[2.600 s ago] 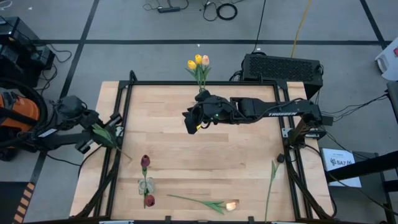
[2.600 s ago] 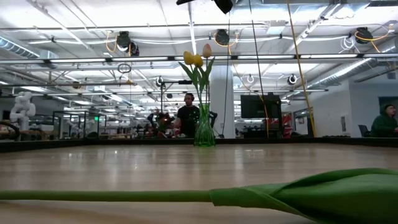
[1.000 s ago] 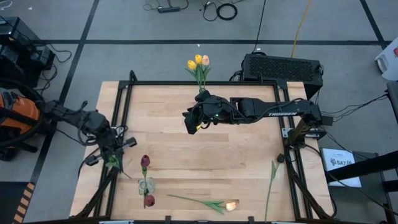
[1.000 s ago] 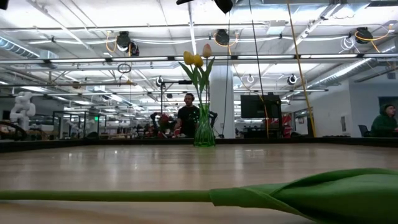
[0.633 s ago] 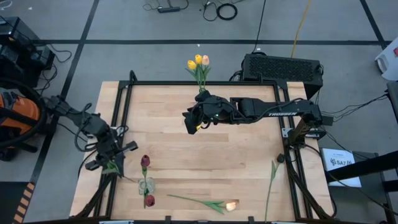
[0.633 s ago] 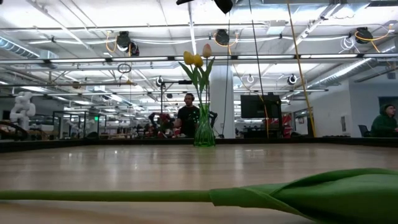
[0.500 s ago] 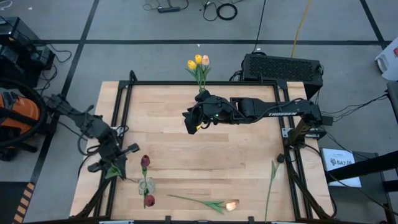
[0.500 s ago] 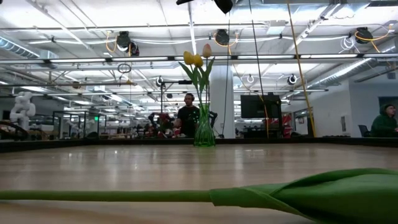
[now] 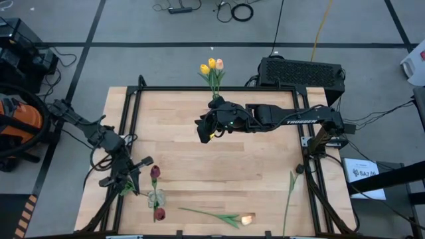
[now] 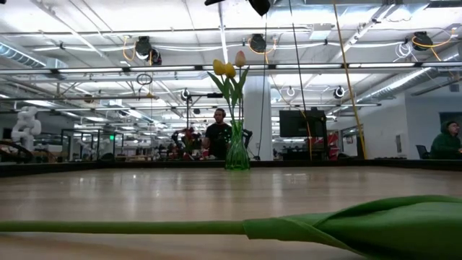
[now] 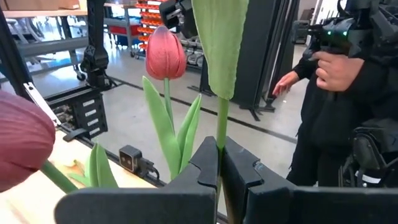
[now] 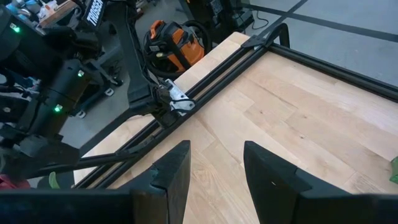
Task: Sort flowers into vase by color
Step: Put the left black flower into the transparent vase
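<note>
Flower stem (image 11: 221, 134) pinched in left end effector (image 11: 221, 163) beside red tulips (image 11: 165, 54).

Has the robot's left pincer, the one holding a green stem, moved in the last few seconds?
Yes. The left pincer, shut on the thin green flower stem, travelled from the wooden table's left edge inward toward the small clear vase holding dark red tulips.

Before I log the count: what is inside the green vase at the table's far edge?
Green vase holds two yellow tulips and one peach-pink tulip; stem bottoms are hidden.
</note>
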Robot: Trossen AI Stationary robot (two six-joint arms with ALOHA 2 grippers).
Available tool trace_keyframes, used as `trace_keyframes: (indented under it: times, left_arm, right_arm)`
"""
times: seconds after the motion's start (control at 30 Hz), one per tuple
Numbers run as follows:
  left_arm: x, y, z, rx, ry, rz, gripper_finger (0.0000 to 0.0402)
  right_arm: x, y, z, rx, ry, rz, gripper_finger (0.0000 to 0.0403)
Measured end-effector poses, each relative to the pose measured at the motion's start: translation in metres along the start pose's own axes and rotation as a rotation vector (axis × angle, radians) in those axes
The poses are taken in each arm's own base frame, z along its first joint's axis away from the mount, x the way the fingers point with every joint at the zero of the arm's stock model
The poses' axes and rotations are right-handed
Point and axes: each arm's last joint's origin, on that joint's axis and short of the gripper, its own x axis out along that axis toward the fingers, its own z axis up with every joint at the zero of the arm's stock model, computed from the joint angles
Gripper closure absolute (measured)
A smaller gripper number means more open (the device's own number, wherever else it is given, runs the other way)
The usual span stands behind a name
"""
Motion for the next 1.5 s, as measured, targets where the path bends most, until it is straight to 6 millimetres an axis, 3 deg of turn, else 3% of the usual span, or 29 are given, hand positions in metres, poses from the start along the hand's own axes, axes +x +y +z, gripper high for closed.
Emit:
trace_keyframes:
  times: [0.77, 1.13, 1.5]
  left_arm:
    - [0.008, 0.002, -0.062, 0.001, -0.084, -0.006, 0.0399]
    - [0.008, 0.002, -0.091, -0.037, -0.022, 0.012, 0.0386]
    - [0.008, 0.002, -0.095, -0.053, 0.002, 0.015, 0.0383]
  right_arm:
    - [0.0, 0.0, 0.0, 0.0, 0.0, 0.0, 0.0261]
    - [0.0, 0.0, 0.0, 0.0, 0.0, 0.0, 0.0261]
    - [0.0, 0.0, 0.0, 0.0, 0.0, 0.0, 0.0261]
